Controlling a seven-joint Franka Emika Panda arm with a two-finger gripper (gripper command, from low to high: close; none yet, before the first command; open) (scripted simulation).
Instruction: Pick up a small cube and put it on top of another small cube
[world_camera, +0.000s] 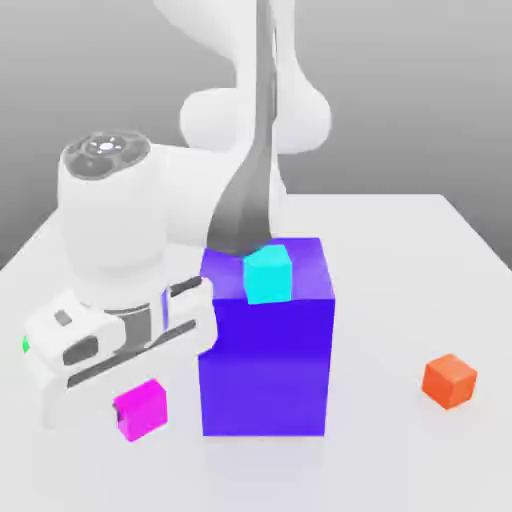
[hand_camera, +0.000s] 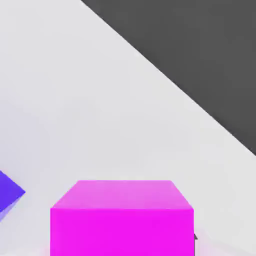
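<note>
Magenta-pink small cube (world_camera: 140, 408) sits at the lower end of the claw (world_camera: 128, 398), just beside the foot of the big blue-violet box (world_camera: 267, 345) on the exterior view's left. The white hand (world_camera: 120, 340) is tilted low over the bench (world_camera: 400, 460), and the cube shows directly under its front edge, touching or nearly touching it. In the hand view the same cube (hand_camera: 122, 217) lies close beneath the camera, one face and its top visible, with a corner of the blue-violet box (hand_camera: 9, 194) off to one side. The claw is drawn in as far as it goes and it appears to pinch the cube, though the fingertips themselves are hidden by the hand and the cube. Whether the cube rests on the bench or is raised clear of it cannot be told.

On top of the blue-violet box, near its front edge, stands a cyan cube (world_camera: 267, 273). An orange cube (world_camera: 449, 380) lies on the bench well apart, toward the exterior view's right. A sliver of a green cube (world_camera: 25, 345) peeks out behind the hand on the exterior view's left.
</note>
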